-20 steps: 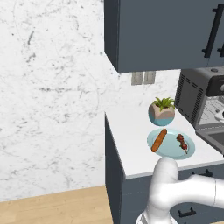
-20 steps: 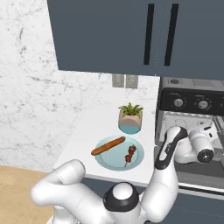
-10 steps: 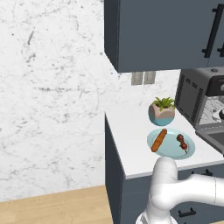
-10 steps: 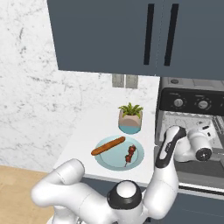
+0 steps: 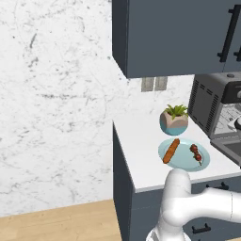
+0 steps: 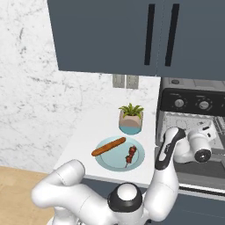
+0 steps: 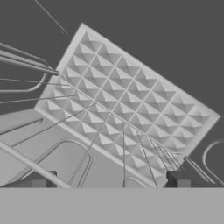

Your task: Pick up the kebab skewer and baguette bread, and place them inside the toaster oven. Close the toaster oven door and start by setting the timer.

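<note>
The baguette bread [image 5: 171,150] [image 6: 108,146] and the kebab skewer [image 5: 196,153] [image 6: 130,155] lie side by side on a light-blue plate [image 5: 183,163] [image 6: 115,161] on the white counter. To their right stands the toaster oven [image 5: 206,104] [image 6: 189,103], with its door [image 5: 228,147] folded down flat. My hand [image 6: 206,131] reaches into the oven's mouth, well right of the plate. In the hand view my gripper [image 7: 111,179] is open and holds nothing. Its fingertips [image 7: 43,179] stand wide apart over the wire rack [image 7: 87,144], facing the quilted back wall [image 7: 127,105].
A potted plant [image 5: 174,120] [image 6: 131,118] stands just behind the plate. Dark blue upper cabinets [image 5: 179,33] [image 6: 132,35] hang over the counter. The counter's left end [image 5: 123,155] drops to a wooden floor beside a marble wall [image 5: 56,103].
</note>
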Motion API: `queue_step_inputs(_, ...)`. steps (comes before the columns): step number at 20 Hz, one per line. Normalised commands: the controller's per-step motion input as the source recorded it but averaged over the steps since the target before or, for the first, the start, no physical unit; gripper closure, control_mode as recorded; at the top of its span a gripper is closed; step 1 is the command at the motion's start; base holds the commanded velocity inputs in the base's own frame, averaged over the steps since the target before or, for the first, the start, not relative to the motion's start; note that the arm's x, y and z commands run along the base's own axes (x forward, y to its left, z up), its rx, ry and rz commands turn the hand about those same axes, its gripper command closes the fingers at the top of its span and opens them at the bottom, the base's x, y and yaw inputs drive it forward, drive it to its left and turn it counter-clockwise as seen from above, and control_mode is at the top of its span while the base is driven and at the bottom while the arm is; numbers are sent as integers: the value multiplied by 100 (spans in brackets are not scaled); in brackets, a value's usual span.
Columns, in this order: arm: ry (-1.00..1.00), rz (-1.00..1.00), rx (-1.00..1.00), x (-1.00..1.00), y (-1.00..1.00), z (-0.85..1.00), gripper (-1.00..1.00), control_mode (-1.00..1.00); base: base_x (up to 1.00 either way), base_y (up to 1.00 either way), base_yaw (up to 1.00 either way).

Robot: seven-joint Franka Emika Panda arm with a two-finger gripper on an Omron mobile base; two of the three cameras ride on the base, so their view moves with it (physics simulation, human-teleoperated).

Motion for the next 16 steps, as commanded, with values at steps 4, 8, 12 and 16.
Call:
queue_step_inputs(4,0,0,-2,27,0,-18,-100,-100,0,0,0)
queue_step_inputs(8,0,1,-2,30,0,-14,100,-100,0,0,0)
queue_step_inputs(12,0,0,-2,30,3,-22,100,-100,0,0,0)
queue_step_inputs(16,0,0,0,24,0,-14,100,-100,0,0,0)
